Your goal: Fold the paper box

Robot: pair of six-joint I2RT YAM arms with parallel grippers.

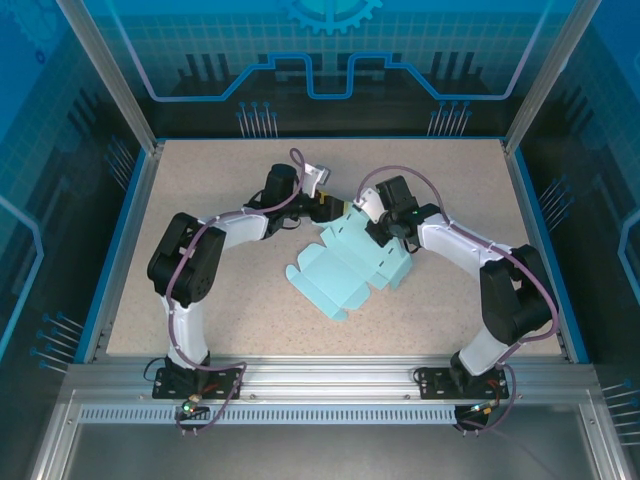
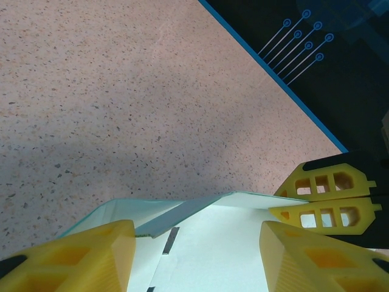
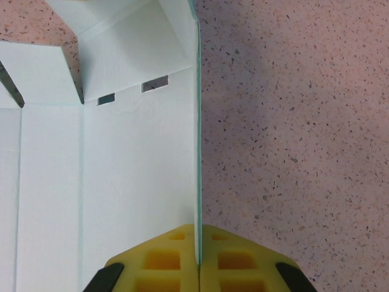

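I'm looking into a robot lab cell, aluminium-profile frame [image 1: 320, 378] up front, blue gear-and-circuit printed walls [image 1: 330, 50], speckled worktable [image 1: 215, 185] fenced in.

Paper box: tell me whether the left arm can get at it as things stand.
Probably yes. The left gripper hangs open astride a raised flap of the paper box, nothing between; the right gripper is shut on a side wall.
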